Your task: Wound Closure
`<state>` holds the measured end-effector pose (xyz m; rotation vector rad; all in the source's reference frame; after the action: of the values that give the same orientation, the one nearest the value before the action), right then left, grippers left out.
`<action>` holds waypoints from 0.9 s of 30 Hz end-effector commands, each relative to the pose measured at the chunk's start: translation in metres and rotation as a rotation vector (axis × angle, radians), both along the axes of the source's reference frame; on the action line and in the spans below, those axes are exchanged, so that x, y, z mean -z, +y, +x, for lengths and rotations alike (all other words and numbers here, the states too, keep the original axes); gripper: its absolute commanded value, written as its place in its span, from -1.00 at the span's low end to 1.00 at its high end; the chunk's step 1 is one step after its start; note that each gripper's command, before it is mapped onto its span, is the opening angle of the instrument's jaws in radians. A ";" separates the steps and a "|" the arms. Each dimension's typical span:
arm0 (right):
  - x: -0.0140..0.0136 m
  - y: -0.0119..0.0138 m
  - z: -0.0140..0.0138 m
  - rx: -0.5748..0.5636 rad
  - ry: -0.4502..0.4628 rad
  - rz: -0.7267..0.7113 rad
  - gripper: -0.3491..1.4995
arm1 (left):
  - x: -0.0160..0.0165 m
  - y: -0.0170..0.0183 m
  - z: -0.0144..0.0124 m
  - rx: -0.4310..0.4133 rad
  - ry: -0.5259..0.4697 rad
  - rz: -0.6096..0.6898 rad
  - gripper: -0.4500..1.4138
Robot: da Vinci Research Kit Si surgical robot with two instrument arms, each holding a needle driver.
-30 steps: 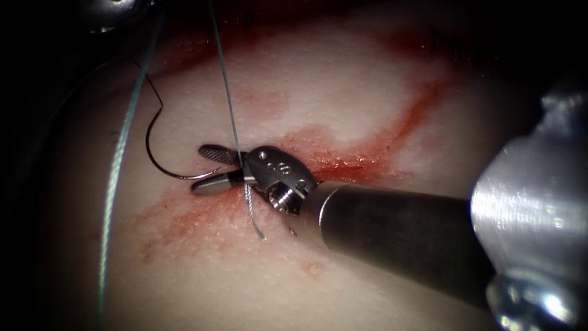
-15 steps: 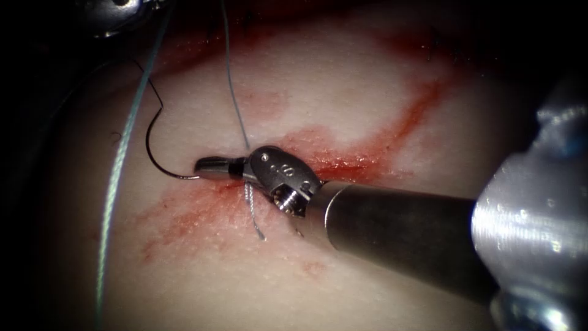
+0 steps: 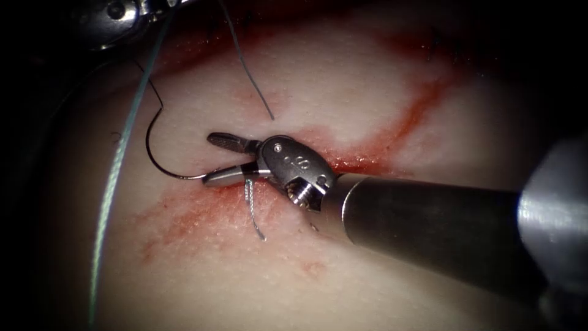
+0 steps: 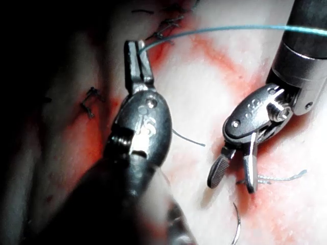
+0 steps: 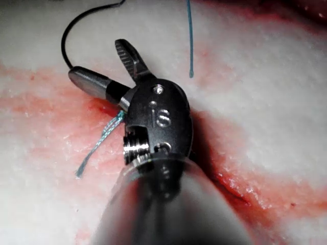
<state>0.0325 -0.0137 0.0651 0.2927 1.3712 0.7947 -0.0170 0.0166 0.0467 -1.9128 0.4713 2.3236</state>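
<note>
Right arm's silver needle driver [image 3: 211,159] over the red-stained cut [image 3: 355,162] in the pale pork-belly tissue [image 3: 367,79], jaws spread wide, gripping nothing. Left arm's silver needle driver [image 4: 137,46] well apart at the far edge of the tissue, jaws pressed together on the long teal thread [image 3: 114,165].

Slim dark curved steel needle [image 3: 147,147] free of both tools, left of the cut, apparently lying on the surface rather than in the tissue; one end close beside the right tool's lower jaw.

Short frayed cut end of teal thread [image 3: 251,208] lying in the red fluid [image 3: 184,220] just below the open jaws. Second loose teal thread end [image 5: 190,35] hanging just above them, touching neither jaw.

Likely handling: light, stiff and smooth for the needle, so apt to swivel or slip in a slack grip. Best taken on the body of its curve, clear of the fine point and of the end that carries the thread. Thread limp, thin and slick, easily frayed by hard pinching. Tissue soft and wet, yielding under pressure.
</note>
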 end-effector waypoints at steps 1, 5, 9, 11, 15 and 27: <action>0.0002 0.0004 -0.0017 -0.006 -0.003 0.018 0.56 | -0.0004 0.0000 -0.0006 -0.001 -0.001 -0.002 -1.00; 0.0021 0.0023 -0.0081 -0.015 -0.027 0.000 0.56 | 0.0006 -0.0013 -0.0011 -0.004 -0.014 -0.016 -1.00; 0.0029 0.0033 -0.0112 -0.010 -0.042 -0.025 0.58 | 0.0010 -0.0026 -0.0021 -0.004 -0.029 -0.031 -1.00; 0.0034 0.0042 -0.0128 -0.011 -0.051 -0.032 0.58 | 0.0010 -0.0036 -0.0031 -0.010 -0.043 -0.045 -1.00; 0.0046 0.0063 -0.0164 -0.033 -0.078 -0.061 0.56 | 0.0007 -0.0058 -0.0055 -0.027 -0.078 -0.077 -1.00; 0.0054 0.0089 -0.0222 -0.117 -0.121 -0.081 0.49 | -0.0026 -0.0111 -0.0127 -0.158 -0.231 -0.067 -1.00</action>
<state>0.0096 -0.0048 0.0590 0.0991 1.3101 0.8370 -0.0300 0.0046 0.0491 -2.3170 0.3539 2.1499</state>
